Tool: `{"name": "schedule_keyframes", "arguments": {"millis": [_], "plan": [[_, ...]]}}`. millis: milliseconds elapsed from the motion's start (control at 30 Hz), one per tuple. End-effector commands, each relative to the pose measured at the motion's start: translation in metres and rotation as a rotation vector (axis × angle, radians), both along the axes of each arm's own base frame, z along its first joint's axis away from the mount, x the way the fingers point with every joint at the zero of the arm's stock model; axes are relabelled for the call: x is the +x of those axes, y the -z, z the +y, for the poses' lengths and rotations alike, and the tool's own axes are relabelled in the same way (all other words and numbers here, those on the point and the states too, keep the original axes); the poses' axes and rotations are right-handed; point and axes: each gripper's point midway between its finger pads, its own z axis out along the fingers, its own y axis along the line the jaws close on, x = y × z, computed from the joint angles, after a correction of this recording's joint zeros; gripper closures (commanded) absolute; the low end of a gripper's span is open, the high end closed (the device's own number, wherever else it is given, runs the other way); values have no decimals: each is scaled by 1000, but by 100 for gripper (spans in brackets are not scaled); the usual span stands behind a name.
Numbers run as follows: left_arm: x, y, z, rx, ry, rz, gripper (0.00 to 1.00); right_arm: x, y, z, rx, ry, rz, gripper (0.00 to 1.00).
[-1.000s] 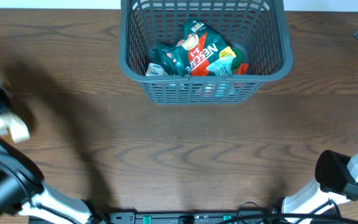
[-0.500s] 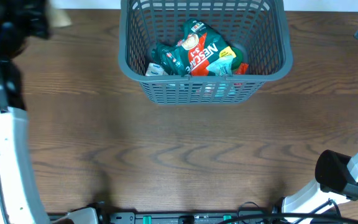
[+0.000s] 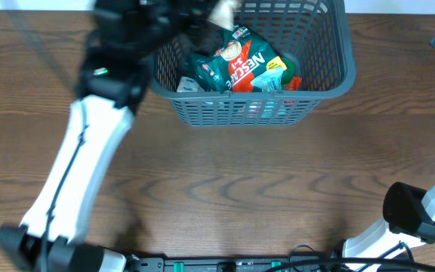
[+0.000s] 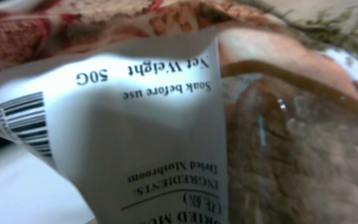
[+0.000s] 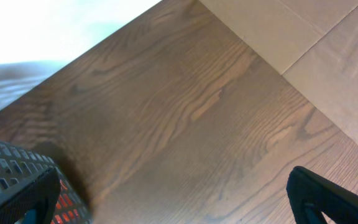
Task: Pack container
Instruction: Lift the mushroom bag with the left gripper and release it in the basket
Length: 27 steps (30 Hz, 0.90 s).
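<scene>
1. The left end effector (image 3: 205, 15), blurred, is clamped on a mushroom packet (image 4: 160, 112) over the basket's upper-left corner.
2. The right end effector (image 5: 173, 188) has its fingers wide apart above the counter (image 5: 185, 112).
3. The basket (image 3: 240, 112) sits at top centre of the overhead frame, holding grocery packets (image 3: 242, 64).

The container (image 3: 229, 112) is a large dark grey plastic basket, rectangular with rounded corners, slotted lattice walls and a thick rim. It stands upright on the wooden surface (image 3: 225, 189) at the top centre of the overhead frame, with its far edge cut off by the frame's top and its upper-left corner hidden. Inside, packets (image 3: 242, 66) lie heaped, red and green ones on top. In the right wrist view one corner shows at the lower left
</scene>
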Motion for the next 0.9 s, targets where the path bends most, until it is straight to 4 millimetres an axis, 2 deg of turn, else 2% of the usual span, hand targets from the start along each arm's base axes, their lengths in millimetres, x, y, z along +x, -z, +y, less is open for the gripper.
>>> {"name": "schedule_keyframes", "arguments": {"millis": [0,133,233,400,433,500,533,700,867], "plan": [[5,34,-41,14,78,63,94,1,2,-1,8,16,-2,1],[5,74,-81,42,145,123,94,1,2,-1,8,16,-1,1],[6,94,-100,53,175,142,94,1,2,-1,8,16,-1,1],[9,110,-110,63,186,165,94,1,2,-1,8,16,-1,1],[9,111,-110,62,186,168,85,1,2,-1,8,16,-1,1],[9,111,-110,62,185,169,17,1,2,-1,8,16,-1,1],[9,111,-109,62,185,169,2,1,2,-1,8,16,-1,1],[14,116,-105,72,154,187,2,1,2,-1,8,16,-1,1],[33,125,-86,95,46,214,2,1,2,-1,8,16,-1,1]]}}
